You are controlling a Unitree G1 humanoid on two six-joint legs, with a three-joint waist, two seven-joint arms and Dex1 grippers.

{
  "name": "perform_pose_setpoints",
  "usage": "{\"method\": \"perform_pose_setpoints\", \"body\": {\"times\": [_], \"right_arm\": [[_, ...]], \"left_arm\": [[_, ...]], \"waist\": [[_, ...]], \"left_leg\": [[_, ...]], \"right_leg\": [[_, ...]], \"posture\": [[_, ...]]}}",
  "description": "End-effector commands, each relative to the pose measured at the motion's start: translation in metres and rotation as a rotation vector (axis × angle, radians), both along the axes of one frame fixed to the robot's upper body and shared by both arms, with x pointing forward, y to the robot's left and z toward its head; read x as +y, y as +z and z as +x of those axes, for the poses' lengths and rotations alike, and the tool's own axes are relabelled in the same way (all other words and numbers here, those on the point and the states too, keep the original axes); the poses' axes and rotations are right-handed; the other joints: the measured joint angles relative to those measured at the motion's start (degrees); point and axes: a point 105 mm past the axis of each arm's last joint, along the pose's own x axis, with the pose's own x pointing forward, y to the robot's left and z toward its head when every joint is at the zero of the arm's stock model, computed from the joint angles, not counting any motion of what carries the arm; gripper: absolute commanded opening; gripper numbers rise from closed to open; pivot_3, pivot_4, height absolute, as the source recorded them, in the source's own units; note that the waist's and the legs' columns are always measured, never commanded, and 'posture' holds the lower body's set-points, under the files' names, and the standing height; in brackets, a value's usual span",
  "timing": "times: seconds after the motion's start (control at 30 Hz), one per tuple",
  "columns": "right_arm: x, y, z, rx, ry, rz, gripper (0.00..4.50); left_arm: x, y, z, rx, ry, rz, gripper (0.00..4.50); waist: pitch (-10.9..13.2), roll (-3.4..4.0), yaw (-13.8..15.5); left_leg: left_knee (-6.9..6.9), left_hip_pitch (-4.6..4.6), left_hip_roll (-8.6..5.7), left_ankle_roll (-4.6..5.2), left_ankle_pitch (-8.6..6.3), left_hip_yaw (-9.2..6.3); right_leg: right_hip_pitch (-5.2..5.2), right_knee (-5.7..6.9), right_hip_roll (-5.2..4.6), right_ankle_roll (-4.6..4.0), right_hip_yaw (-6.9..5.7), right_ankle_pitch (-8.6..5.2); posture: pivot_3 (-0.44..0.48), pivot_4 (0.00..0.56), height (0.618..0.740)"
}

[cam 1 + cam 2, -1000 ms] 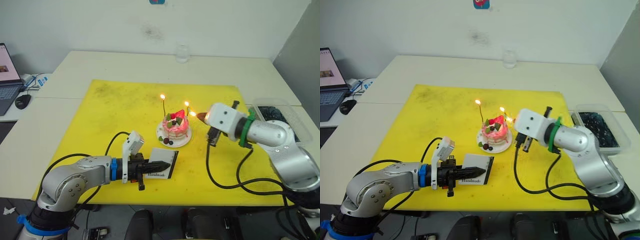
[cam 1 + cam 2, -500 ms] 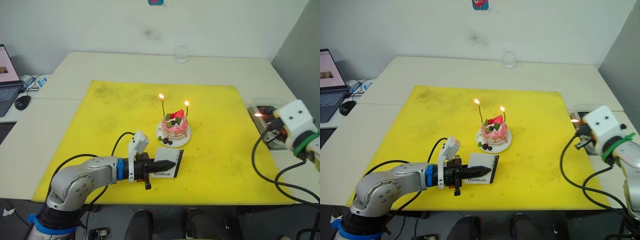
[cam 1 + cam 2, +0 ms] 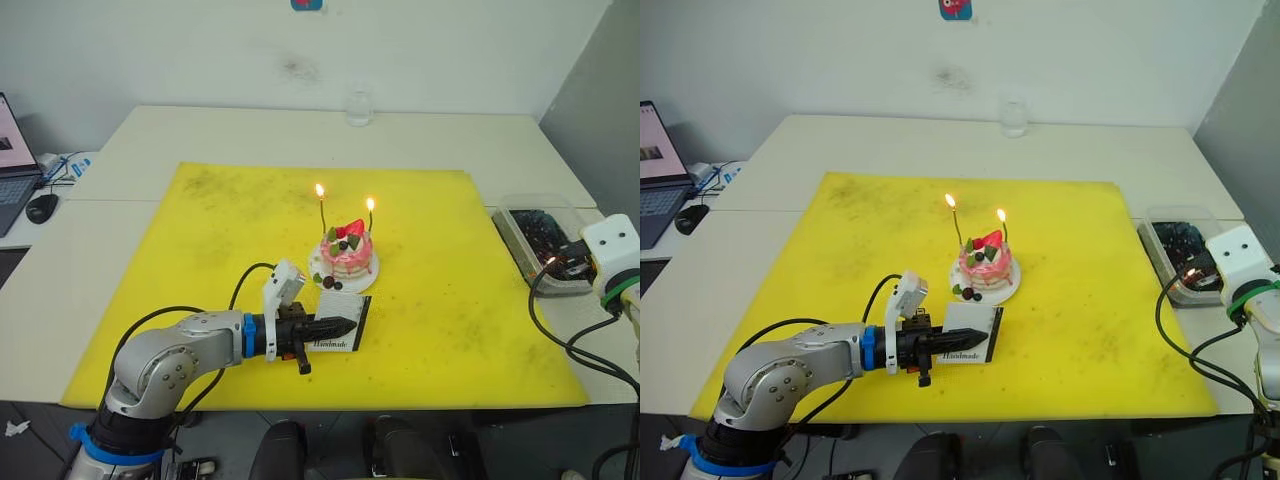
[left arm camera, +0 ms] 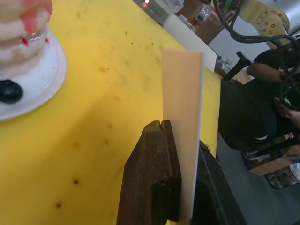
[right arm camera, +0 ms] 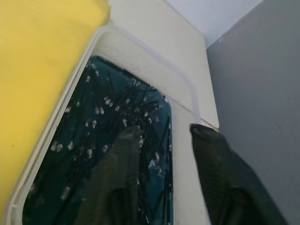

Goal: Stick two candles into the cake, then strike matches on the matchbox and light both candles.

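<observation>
Left gripper [image 3: 340,325] clamps matchbox [image 3: 338,322] beside cake [image 3: 346,252]; right gripper [image 5: 164,150] parted over tray [image 3: 512,230].

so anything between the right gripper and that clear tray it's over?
A still-burning match. The right gripper hangs open directly above the clear tray, with the match between its fingers and the dark sticks lying inside.

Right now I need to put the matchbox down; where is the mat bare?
Bare: the yellow mat left of the cake, and the stretch between cake and clear tray. Crowded: in front of the cake, where the left gripper holds the matchbox.
</observation>
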Motion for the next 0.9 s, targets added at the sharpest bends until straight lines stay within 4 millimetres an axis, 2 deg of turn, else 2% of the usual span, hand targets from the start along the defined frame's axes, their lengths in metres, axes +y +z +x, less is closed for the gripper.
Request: {"method": "perform_pose_setpoints", "body": {"times": [0.03,0.13,0.17,0.23,0.33,0.47,0.6,0.83,0.9], "right_arm": [[0.002,0.029,-0.007,-0.109,0.006,-0.019,3.21],[0.012,0.045,-0.015,-0.146,0.04,-0.03,4.34],[0.017,0.05,-0.018,-0.154,0.058,-0.035,4.49],[0.03,0.058,-0.022,-0.167,0.115,-0.026,4.49],[0.062,0.065,-0.03,-0.148,0.274,0.015,4.49],[0.104,0.056,-0.044,-0.028,0.482,0.108,4.49],[0.142,0.039,-0.068,0.161,0.684,0.244,4.49],[0.172,0.022,-0.089,0.359,0.825,0.284,4.49],[0.176,0.019,-0.091,0.383,0.836,0.276,4.5]], "left_arm": [[0.001,0.008,-0.002,-0.027,0.006,0.0,0.0],[0.004,0.006,-0.002,-0.002,0.032,0.015,0.0],[0.005,0.006,-0.001,0.009,0.042,0.018,0.0],[0.007,0.006,-0.003,0.043,0.047,0.016,0.0],[0.008,0.006,-0.004,0.113,0.071,0.012,0.0],[0.008,0.002,-0.007,0.208,0.084,0.017,0.0],[0.006,-0.005,-0.003,0.266,0.122,0.043,0.0],[0.0,-0.015,0.001,0.324,0.122,0.101,0.0],[0.0,-0.017,-0.002,0.33,0.099,0.131,0.58]], "waist": [[0.0,0.0,0.0],[0.0,0.01,0.0],[0.0,0.01,0.0],[0.0,0.02,0.0],[0.0,0.02,0.0],[0.0,0.01,0.1],[0.0,0.01,0.2],[0.0,-0.01,0.2],[0.0,-0.01,0.2]], "left_leg": [[0.0,0.0,0.01,0.0,0.0,0.0],[0.0,-0.01,0.01,0.0,0.0,0.01],[0.0,-0.01,0.02,0.0,0.0,0.0],[0.0,0.0,0.04,0.0,0.0,-0.02],[0.01,0.02,0.06,0.0,0.0,-0.04],[0.02,0.01,0.06,0.0,0.0,-0.08],[0.03,0.01,0.04,0.0,0.0,-0.07],[0.05,0.05,0.0,0.0,0.0,-0.1],[0.05,0.05,-0.04,0.0,0.0,-0.1]], "right_leg": [[0.0,0.0,0.0,0.0,0.01,0.0],[0.0,0.0,-0.02,0.01,0.01,0.0],[0.0,0.0,-0.02,0.01,0.01,0.0],[0.01,0.01,-0.02,0.01,-0.01,0.0],[0.01,0.03,-0.03,0.02,-0.02,0.01],[0.04,0.03,-0.1,0.03,-0.06,0.01],[0.06,0.02,-0.12,0.04,-0.05,0.01],[0.1,0.02,-0.12,0.08,-0.06,0.05],[0.1,0.02,-0.11,0.08,-0.05,0.05]], "posture": [[0.0,0.15,0.74],[0.0,0.15,0.74],[0.0,0.15,0.74],[0.0,0.15,0.74],[0.0,0.15,0.74],[0.0,0.15,0.74],[0.0,0.15,0.74],[0.0,0.15,0.74],[0.0,0.15,0.74]]}}
